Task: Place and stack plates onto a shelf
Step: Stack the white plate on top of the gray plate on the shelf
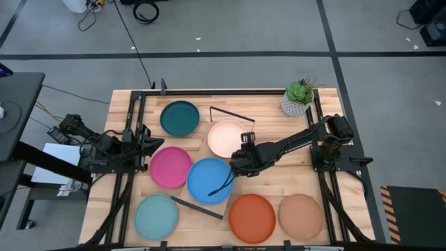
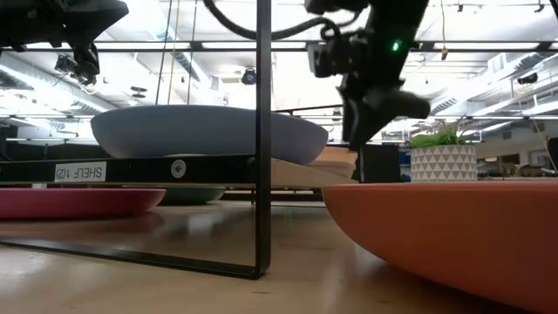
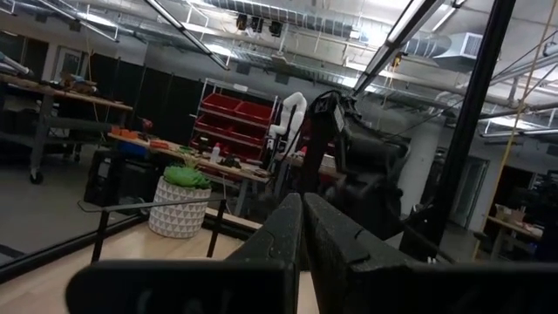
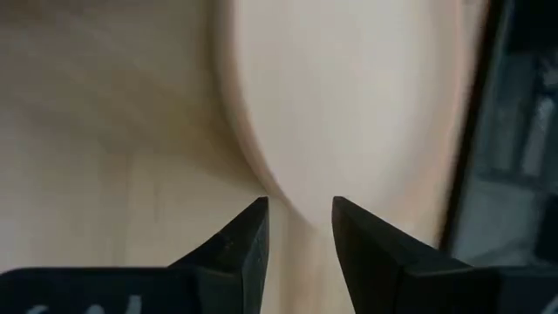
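The shelf [image 1: 221, 159] lies slanted mid-table, with black wire frames at its far end [image 1: 232, 115] and near end [image 1: 197, 207]. The cream plate [image 1: 226, 138] and the blue plate [image 1: 209, 181] rest on it. Dark teal [image 1: 180, 118], magenta [image 1: 170, 167], light blue [image 1: 156, 217], orange [image 1: 252, 218] and tan [image 1: 301, 216] plates lie flat on the table. No grey plate shows apart from these. My right gripper [image 1: 240, 159] is open and points down over the cream plate's near rim [image 4: 277, 196]. My left gripper [image 1: 150, 143] is shut and waits near the table's left edge. My right gripper [image 4: 298, 228] comes from above with its two fingertips on either side of the cream plate's rim edge [image 4: 261, 174]. I cannot tell whether they touch the plate. The plate lies flat on the shelf.
A potted plant [image 1: 298, 97] stands at the table's far right corner. The low view shows the shelf plank [image 2: 131, 170] raised on its frame [image 2: 263, 131], with the orange plate [image 2: 453, 227] close in front. Bare wood lies right of the cream plate.
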Controlling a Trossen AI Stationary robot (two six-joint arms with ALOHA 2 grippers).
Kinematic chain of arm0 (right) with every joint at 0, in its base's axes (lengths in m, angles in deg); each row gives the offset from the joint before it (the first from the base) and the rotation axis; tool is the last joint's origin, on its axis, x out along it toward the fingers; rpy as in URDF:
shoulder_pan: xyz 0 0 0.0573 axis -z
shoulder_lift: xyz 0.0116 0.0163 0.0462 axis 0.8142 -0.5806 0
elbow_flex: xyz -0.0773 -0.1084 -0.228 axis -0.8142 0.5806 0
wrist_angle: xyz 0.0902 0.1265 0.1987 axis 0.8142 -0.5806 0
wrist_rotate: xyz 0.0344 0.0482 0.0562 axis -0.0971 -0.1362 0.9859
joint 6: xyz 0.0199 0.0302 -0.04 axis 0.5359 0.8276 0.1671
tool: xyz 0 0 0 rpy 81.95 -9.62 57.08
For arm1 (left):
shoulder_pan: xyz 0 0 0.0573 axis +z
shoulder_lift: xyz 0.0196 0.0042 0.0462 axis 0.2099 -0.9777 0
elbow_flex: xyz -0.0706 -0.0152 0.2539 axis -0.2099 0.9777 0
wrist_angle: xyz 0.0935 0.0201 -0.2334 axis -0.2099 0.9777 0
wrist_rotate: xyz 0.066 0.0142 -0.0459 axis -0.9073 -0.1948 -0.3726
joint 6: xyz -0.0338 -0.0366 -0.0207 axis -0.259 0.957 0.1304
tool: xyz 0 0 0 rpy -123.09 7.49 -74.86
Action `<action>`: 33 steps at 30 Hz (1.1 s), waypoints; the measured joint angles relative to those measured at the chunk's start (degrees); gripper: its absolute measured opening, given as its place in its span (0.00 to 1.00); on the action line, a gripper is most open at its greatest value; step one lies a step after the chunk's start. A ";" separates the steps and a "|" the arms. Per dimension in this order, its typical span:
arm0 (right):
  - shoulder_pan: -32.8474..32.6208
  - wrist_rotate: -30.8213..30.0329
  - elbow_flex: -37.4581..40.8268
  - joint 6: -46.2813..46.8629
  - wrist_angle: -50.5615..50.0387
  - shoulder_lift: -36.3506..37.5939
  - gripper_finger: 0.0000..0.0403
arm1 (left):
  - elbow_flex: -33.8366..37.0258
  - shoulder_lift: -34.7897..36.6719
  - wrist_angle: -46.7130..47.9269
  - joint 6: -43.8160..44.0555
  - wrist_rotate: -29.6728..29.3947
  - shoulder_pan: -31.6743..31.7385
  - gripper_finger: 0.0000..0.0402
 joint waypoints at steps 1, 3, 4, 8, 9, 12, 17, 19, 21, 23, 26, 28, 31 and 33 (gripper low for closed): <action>0.17 0.73 0.77 -1.59 0.61 -0.09 0.33 | 0.00 0.00 0.00 0.00 -0.01 0.00 0.06; 0.01 -2.20 0.16 -1.62 -3.25 -0.17 0.33 | 0.00 0.00 0.39 0.23 -0.01 0.00 0.06; -0.43 -4.93 -0.92 -0.44 -5.44 0.20 0.33 | 0.00 0.00 0.89 0.53 -0.01 0.00 0.06; -1.58 -6.13 -4.00 -1.04 -6.55 2.99 0.33 | 0.02 0.00 1.13 1.44 0.00 0.01 0.06; -1.68 -5.73 -4.27 -1.00 -6.49 3.29 0.33 | 0.02 0.00 0.98 1.44 0.01 0.02 0.06; -1.70 -6.25 -4.36 1.93 -7.21 3.63 0.33 | 0.02 0.00 0.82 1.50 0.01 0.01 0.06; -1.63 -5.17 -0.27 3.26 -2.67 3.13 0.33 | 0.02 0.00 0.84 1.52 0.01 0.02 0.06; -1.44 -4.15 2.34 2.46 1.28 3.11 0.33 | 0.02 0.00 0.84 1.53 0.01 0.00 0.06; -0.85 -2.85 4.99 1.12 5.56 3.11 0.33 | 0.02 0.00 0.80 1.51 0.01 0.02 0.06; -0.16 -2.08 7.27 -0.86 9.89 3.10 0.33 | 0.02 0.00 0.82 1.49 -0.01 0.00 0.06; 0.54 -2.14 7.23 -2.35 10.34 3.15 0.33 | 0.02 0.00 0.83 1.49 0.01 0.00 0.06; 0.66 -2.04 5.77 -2.43 8.89 3.20 0.33 | 0.02 0.00 0.82 1.48 0.01 0.00 0.06; 0.60 -0.39 4.52 -2.50 8.38 3.34 0.33 | 0.02 0.00 0.80 1.46 0.01 0.00 0.06; 0.62 1.31 4.54 -2.11 8.68 3.27 0.33 | 0.02 0.00 0.82 1.49 0.01 0.01 0.06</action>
